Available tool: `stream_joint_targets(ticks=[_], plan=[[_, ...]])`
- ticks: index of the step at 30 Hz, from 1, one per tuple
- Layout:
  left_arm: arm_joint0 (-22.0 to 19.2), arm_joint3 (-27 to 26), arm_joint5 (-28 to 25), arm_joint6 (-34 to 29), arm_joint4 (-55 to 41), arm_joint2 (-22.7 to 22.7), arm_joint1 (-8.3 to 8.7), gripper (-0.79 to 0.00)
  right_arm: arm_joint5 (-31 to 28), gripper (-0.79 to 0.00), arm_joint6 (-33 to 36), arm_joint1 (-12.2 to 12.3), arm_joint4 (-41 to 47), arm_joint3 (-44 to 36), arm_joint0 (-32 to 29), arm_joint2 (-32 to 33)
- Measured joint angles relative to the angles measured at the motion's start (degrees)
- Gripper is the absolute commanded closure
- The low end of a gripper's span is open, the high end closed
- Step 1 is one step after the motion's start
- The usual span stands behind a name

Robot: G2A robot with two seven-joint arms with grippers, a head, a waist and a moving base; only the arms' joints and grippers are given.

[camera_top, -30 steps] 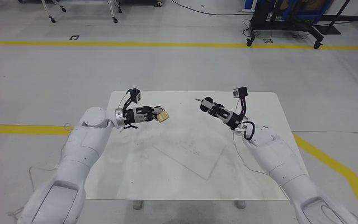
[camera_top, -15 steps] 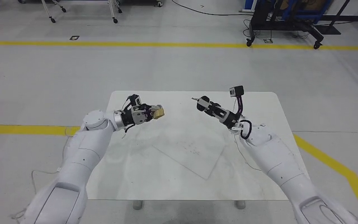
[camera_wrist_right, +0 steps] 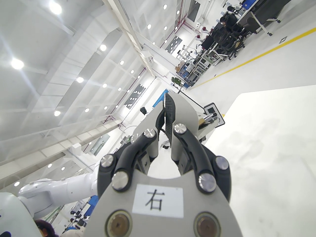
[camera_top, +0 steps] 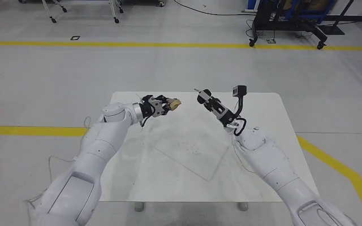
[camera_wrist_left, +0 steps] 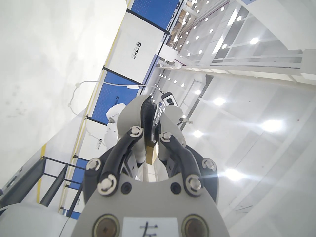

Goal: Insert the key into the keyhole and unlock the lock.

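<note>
Lock point(camera_top: 173, 103): blocky brass body with a bright, curved metal shackle. It is clamped between the dark ribbed pads point(camera_wrist_left: 145, 112) of the left gripper point(camera_top: 165, 105), in the air above the far part of the smooth white table point(camera_top: 124, 169). Key point(camera_top: 197, 90): a thin metal sliver, apparently pinched edge-on in the closed right gripper point(camera_top: 202, 96); its outline is hard to resolve. Key and lock face each other, near but apart.

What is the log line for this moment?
left gripper: shut on lock | right gripper: shut on key | key and lock: apart, above table | key: not inserted
</note>
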Motion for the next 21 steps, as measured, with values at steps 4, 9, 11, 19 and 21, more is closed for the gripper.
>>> stream_joint_targets(ticks=[4, 9, 11, 19, 21], plan=[[-0.2, 1.2, -0.7, -0.6, -2.3, -0.4, -0.51, 0.000, -1.2, 0.000, 3.2, -0.1, 3.9, -6.4, -2.7, 0.0], [-0.2, 1.1, -0.7, -0.6, -2.1, -0.3, -0.48, 0.000, -1.2, 0.000, 4.0, -0.1, 5.9, -6.1, -2.7, 0.0], [-0.2, 1.1, -0.7, -0.6, -2.1, -0.3, -0.48, 0.000, -1.2, 0.000, 3.9, -0.1, 5.8, -6.1, -2.7, 0.0], [1.1, 0.3, 0.2, 1.3, -2.8, -0.6, -0.60, 0.000, 1.1, 0.000, 4.6, -0.1, 6.3, -7.3, -3.4, 0.0], [2.2, -0.7, 2.1, 4.0, -3.4, -0.6, -0.74, 0.000, 5.6, 0.000, 4.2, 0.2, 4.1, -7.9, -3.7, 0.6]])
